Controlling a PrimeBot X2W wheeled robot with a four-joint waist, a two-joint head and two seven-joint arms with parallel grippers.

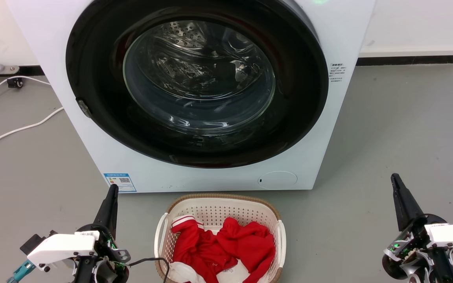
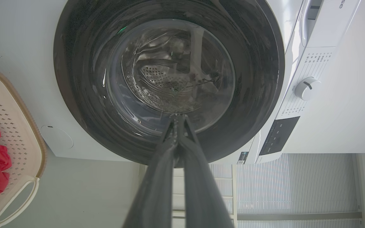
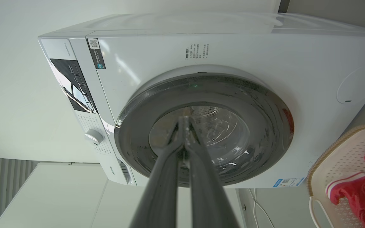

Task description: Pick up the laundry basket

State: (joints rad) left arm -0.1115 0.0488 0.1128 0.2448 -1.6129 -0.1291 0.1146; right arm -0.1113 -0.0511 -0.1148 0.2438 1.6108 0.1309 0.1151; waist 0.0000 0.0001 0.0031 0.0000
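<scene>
The laundry basket [image 1: 210, 210] is cream-white perforated plastic with a brown woven-look rim and white side handles. It stands on the floor in front of the washing machine, at the bottom middle of the head view, holding red and white clothes [image 1: 226, 247]. My left gripper [image 1: 112, 192] is to the basket's left, fingers pointing up and pressed together, holding nothing. My right gripper [image 1: 395, 181] is far to the basket's right, also shut and empty. The basket [image 2: 14, 126] lies at the left edge of the left wrist view, and the basket [image 3: 344, 152] sits at the right edge of the right wrist view.
A white front-loading washing machine [image 1: 92, 129] with a dark round door [image 1: 199, 86] stands directly behind the basket. White cables [image 1: 18, 129] run across the grey floor at the left. A white wall with dark baseboard [image 1: 407, 59] lies behind.
</scene>
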